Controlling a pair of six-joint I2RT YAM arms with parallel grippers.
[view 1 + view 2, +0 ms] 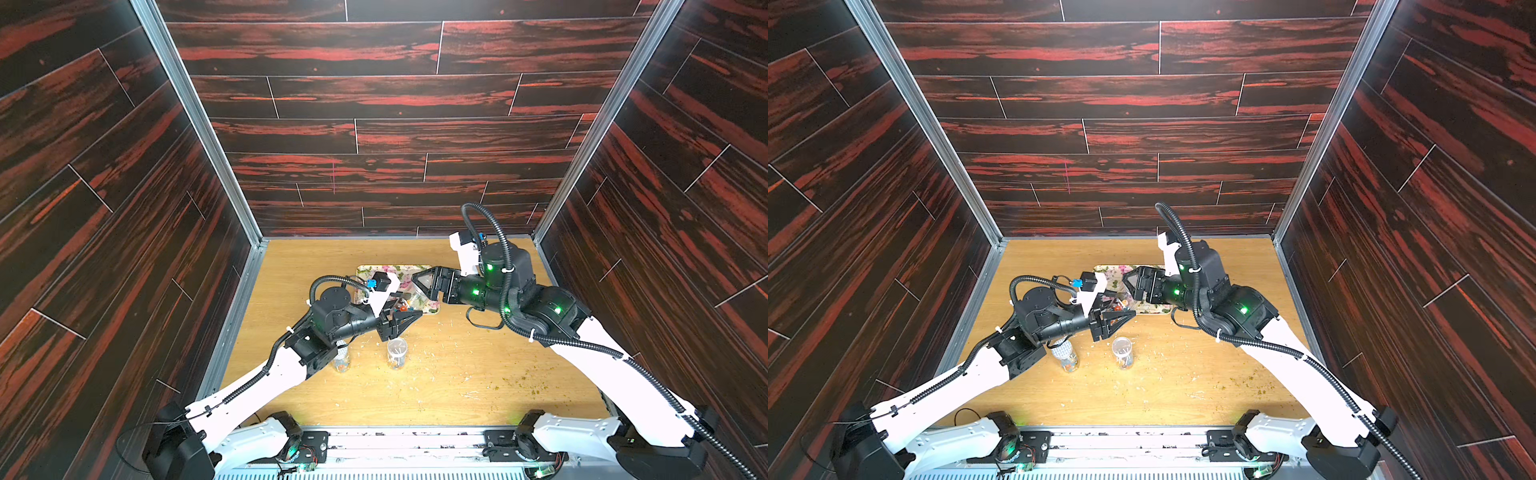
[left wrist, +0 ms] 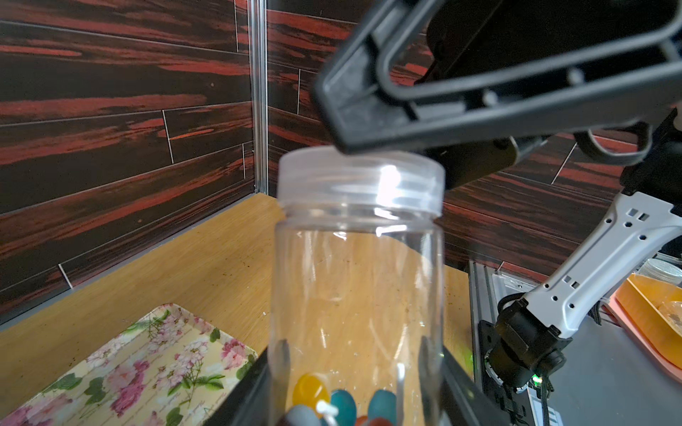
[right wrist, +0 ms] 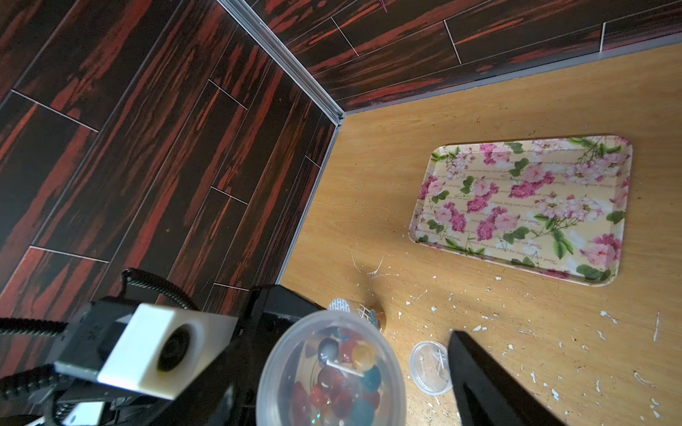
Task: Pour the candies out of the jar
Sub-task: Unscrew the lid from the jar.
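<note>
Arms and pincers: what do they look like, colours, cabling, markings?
The left arm and right arm: white links, black joints, black corrugated hoses; green lights on the right arm. The left pincer and right pincer: black triangular open-frame fingers, with white camera mounts behind.

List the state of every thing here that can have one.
Clear plastic jar: upright, lid on, held.
Translucent lid: on the jar, not gripped.
Coloured ball candies: all inside the jar, at its bottom.
Flowered tray: empty.
Left gripper: shut on the jar.
Right gripper: open, at the lid.
Small clear jar with white sticks: standing, untouched.
</note>
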